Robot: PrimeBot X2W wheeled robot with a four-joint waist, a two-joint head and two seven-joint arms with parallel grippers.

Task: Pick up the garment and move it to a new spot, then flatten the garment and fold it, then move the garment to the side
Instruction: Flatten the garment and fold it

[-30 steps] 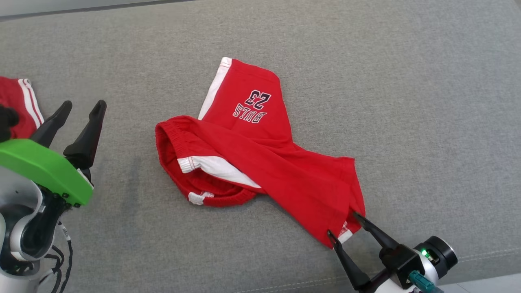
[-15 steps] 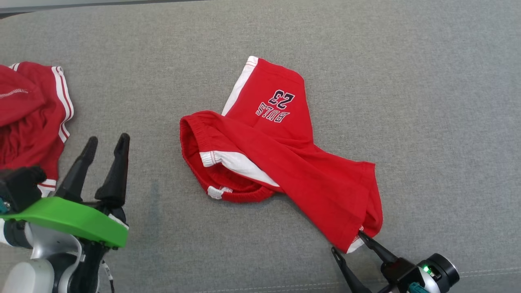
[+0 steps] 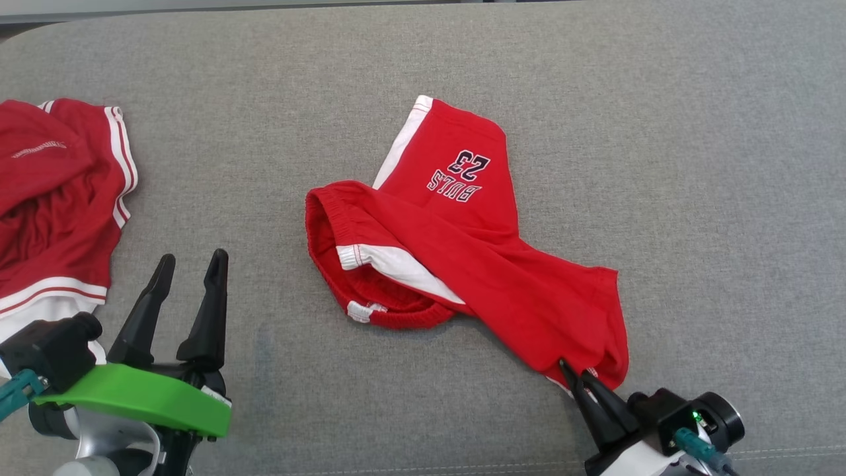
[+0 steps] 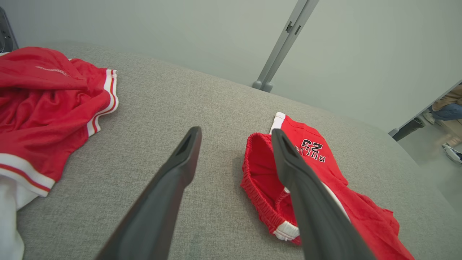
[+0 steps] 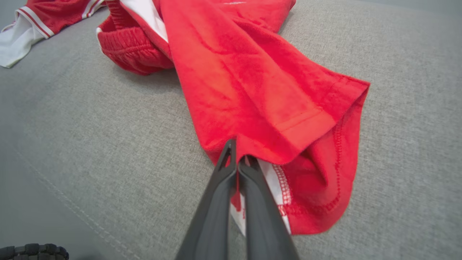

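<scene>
Red jersey shorts [image 3: 462, 264], printed "BULLS 23", lie crumpled near the centre of the grey upholstered surface [image 3: 694, 165]. The waistband opens toward nine o'clock and one leg trails to five o'clock. At that leg's hem the right gripper [image 3: 574, 373] has its fingers pressed together on the fabric. This corner hold should let the cloth hang out once lifted. The left gripper [image 3: 193, 256] hovers at seven o'clock, fingers spread and empty, well apart from the shorts, plausibly free to take a second corner. A second red garment [image 3: 59, 198] occupies the nine o'clock edge. Bare surface from twelve to three o'clock offers the widest room for relocation. Room is tightest at five o'clock, near the grip.
</scene>
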